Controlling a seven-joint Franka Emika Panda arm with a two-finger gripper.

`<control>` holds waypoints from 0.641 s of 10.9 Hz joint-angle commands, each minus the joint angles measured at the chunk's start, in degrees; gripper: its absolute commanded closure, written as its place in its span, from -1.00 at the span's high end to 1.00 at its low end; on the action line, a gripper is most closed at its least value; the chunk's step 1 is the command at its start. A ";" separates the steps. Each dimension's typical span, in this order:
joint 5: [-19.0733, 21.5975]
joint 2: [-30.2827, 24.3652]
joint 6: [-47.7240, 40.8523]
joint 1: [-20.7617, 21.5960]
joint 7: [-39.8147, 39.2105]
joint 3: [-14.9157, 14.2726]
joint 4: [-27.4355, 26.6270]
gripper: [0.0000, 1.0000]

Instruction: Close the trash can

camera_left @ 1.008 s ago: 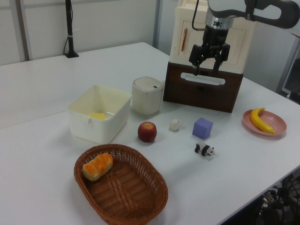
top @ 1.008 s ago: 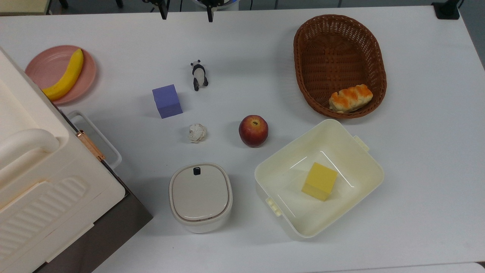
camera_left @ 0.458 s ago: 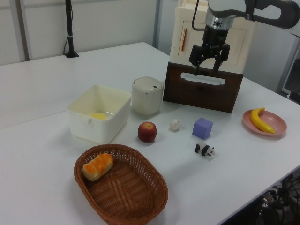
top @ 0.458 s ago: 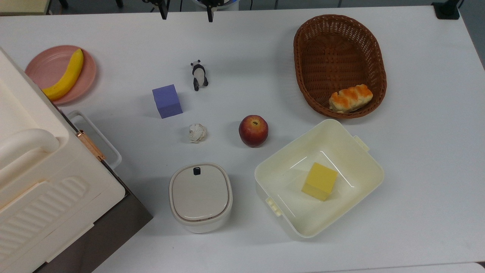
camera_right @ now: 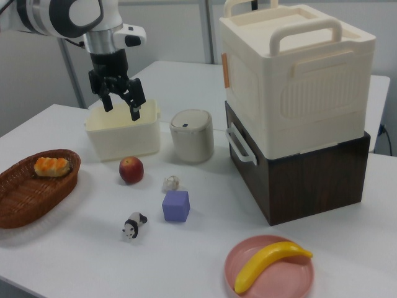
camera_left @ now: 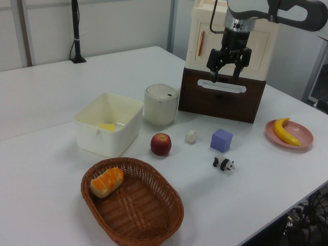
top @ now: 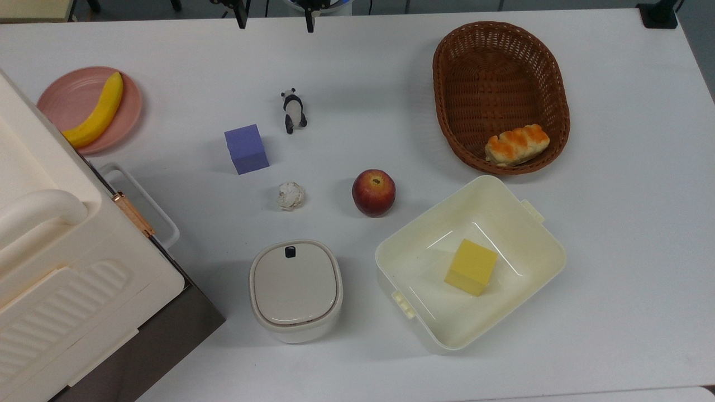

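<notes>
Two side views catch the empty, wide-spread jaws high above the table's edge.

My white tabletop carries: trash can, cream tub, wicker basket, apple, purple cube, panda figurine, crumpled paper, pink plate, dark box.

Off-white trash can stands upright, grey lid lying flat.

The white arm has black joint bands, a grey wrist and a black two-fingered hand.
</notes>
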 commanded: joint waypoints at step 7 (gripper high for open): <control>1.30 -0.17 -0.17 0.07 -0.98 -0.23 0.32 1.00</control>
